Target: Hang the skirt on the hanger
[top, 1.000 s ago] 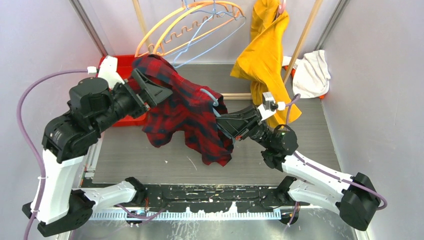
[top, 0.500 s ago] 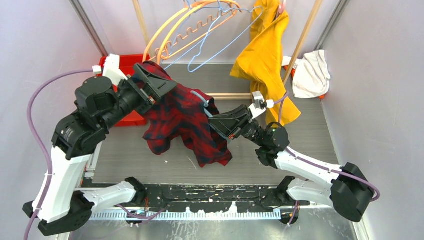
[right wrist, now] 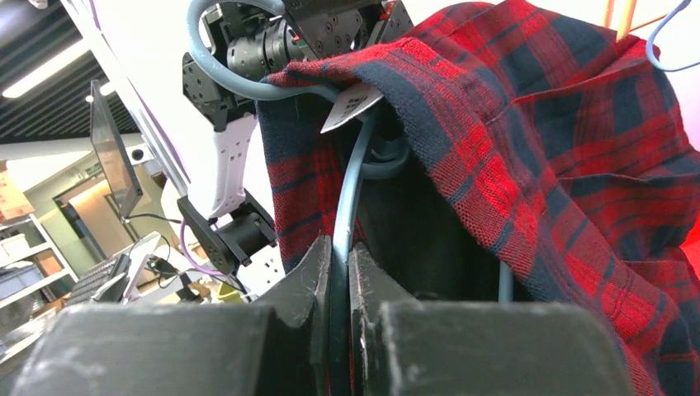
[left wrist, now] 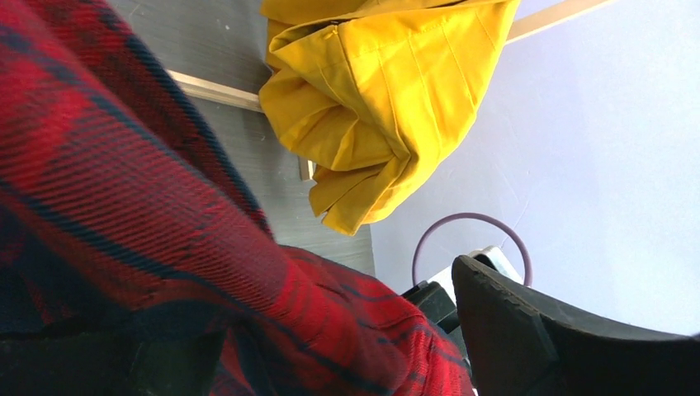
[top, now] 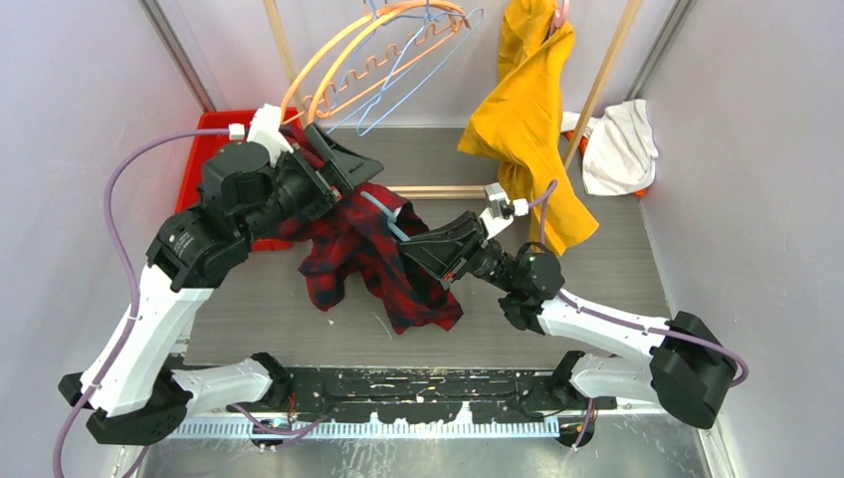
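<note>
The right claw (top: pixel 416 242) reaches in from the near right and is clamped tight on a blue-grey wire hanger (top: pixel 384 213); its wrist camera shows both fingers (right wrist: pixel 318 272) pressed against the wire, which rises into the cloth. The red plaid skirt (top: pixel 350 249) is draped over that hanger, held up between the two arms at mid-bench, its lower folds hanging toward the grey bench (top: pixel 607 274). Just beyond, the left claw (top: pixel 346 162) sits at the skirt's upper edge. Its wrist camera shows one dark finger (left wrist: pixel 545 338) (the other is buried under plaid), but the claw is open, not gripping. Farther back stand a red bin (top: pixel 204 159) at left, a hanging yellow garment (top: pixel 527 110), a white cloth (top: pixel 622 144) and orange hangers (top: pixel 423 8).
</note>
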### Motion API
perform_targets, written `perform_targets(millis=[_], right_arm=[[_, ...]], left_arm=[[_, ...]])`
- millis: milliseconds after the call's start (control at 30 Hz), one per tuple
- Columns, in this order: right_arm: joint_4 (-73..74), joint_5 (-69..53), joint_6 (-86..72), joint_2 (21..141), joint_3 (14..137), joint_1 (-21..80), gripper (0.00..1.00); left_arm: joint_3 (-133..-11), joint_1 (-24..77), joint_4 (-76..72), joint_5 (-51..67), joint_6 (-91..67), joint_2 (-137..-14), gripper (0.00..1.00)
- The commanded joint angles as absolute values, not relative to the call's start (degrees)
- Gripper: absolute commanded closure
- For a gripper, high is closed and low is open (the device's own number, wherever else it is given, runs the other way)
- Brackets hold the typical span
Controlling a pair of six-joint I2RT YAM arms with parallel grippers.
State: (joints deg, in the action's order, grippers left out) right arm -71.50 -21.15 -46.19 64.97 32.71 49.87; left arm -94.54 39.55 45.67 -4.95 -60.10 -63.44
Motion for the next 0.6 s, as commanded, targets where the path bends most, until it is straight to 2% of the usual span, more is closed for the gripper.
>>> perform_targets(millis=[0, 33, 67, 167, 233, 267, 333, 400, 567], right_arm=[[-81.66, -21.81, -44.09, 65.5, 37.8, 51.67, 0.99], [-81.66, -21.8, -44.02, 65.77, 37.94, 51.91, 0.99], [-81.65, -21.73, -43.82, 65.94, 37.9, 52.14, 0.99], [-81.68, -21.97, -43.8, 66.25, 38.22, 52.36, 0.99], [-81.61, -22.21, -43.9, 66.58, 38.45, 52.42, 0.99], [-81.65, -22.13, -43.92, 66.79, 38.61, 52.46, 0.99], [-81.61, -22.3, -43.94, 67.36, 38.85, 52.63, 0.99], [-81.57, -22.5, -44.23, 68.17, 39.4, 52.73, 0.99], [-78.3, -23.61, -45.07, 69.96, 41.28, 52.78, 0.98]], left_arm=[[-95.03, 40.95, 40.0, -5.14, -60.15, -63.66, 0.01], [-95.2, 41.09, 40.11, -5.05, -59.75, -63.91, 0.02], [-95.34, 41.16, 40.08, -4.71, -59.24, -64.04, 0.09], [-95.64, 41.28, 39.48, -2.9, -57.6, -64.56, 0.49], [-96.07, 41.3, 39.75, -2.26, -56.92, -65.02, 0.7], [-96.46, 41.24, 40.12, -2.07, -56.64, -65.27, 0.75], [-96.96, 41.32, 40.56, -1.59, -56.29, -65.49, 0.78], [-97.39, 41.54, 40.76, -1.28, -55.63, -65.57, 0.86], [-99.29, 43.28, 40.96, -0.79, -50.02, -65.61, 0.99]])
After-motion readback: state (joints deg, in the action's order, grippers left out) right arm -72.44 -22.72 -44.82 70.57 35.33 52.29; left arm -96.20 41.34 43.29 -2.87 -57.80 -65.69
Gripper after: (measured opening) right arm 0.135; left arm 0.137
